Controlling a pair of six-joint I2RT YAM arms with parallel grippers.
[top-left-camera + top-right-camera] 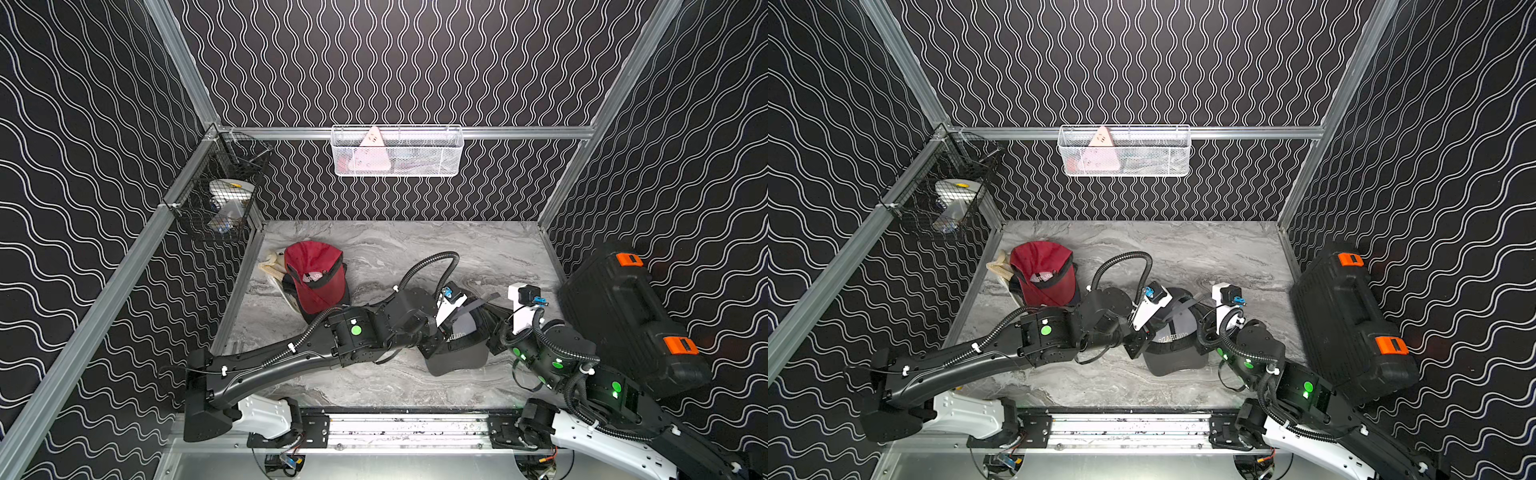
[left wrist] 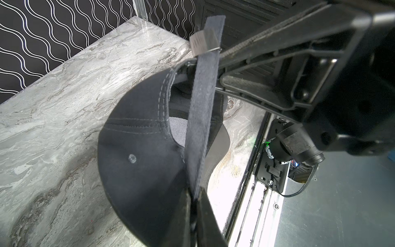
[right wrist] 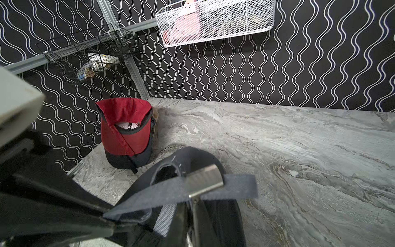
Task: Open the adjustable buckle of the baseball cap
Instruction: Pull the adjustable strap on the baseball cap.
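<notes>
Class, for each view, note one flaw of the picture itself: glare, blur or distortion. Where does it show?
Left wrist view: the table blows out to white, and the strap blurs at its near end. Right wrist view: the buckle gleams; the pale block at the edge is out of focus. Both top views: the frame posts splay outward, wide-angle perspective.

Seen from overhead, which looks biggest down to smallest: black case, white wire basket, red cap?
1. black case, clearly largest.
2-3. white wire basket and red cap: look alike; basket hangs nearer the camera, so unranked.
</notes>
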